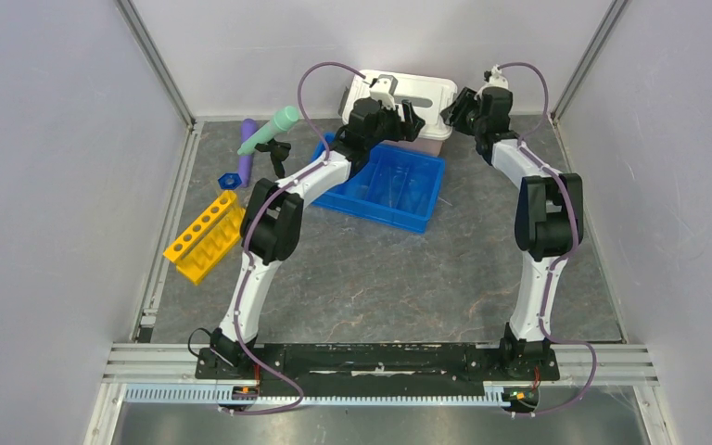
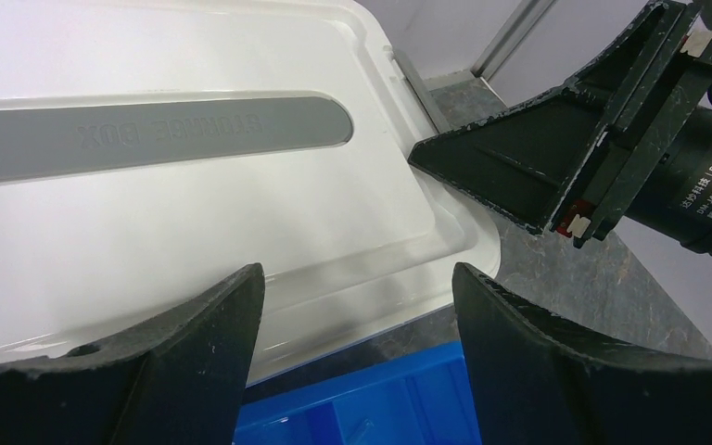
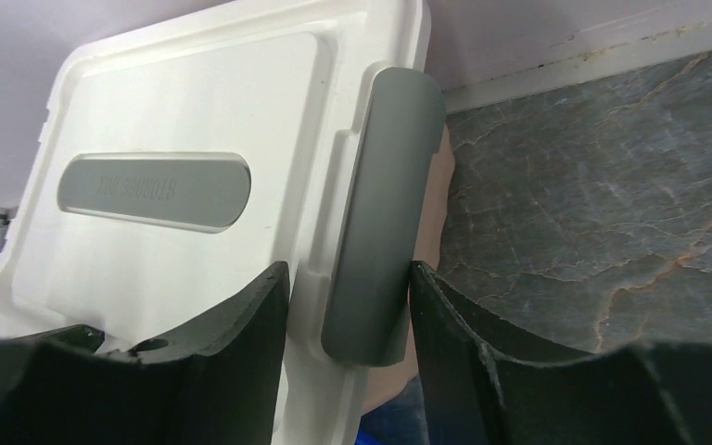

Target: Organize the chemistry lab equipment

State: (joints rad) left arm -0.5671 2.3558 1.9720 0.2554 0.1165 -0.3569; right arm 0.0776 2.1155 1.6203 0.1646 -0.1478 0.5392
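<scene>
The yellow holed tube rack [image 1: 206, 236] lies at the left. The black clamp stand [image 1: 279, 154] holds the mint-green tube [image 1: 270, 131] tilted, and the purple tube [image 1: 247, 148] lies beside it. A tiny blue item [image 1: 227, 179] sits near the rack. My left gripper [image 1: 389, 109] [image 2: 357, 278] is open and empty over the near edge of the bin's white lid [image 2: 195, 222]. My right gripper [image 1: 459, 109] [image 3: 348, 273] is closed round the lid's grey end latch [image 3: 378, 213]. The mask does not show, but the thin rod does.
The pink bin with the white lid [image 1: 431, 139] stands at the back wall. The blue divided tray [image 1: 424, 218] sits just in front of it, below my left gripper. Walls close in on both sides. My right gripper's fingers [image 2: 538, 158] show in the left wrist view.
</scene>
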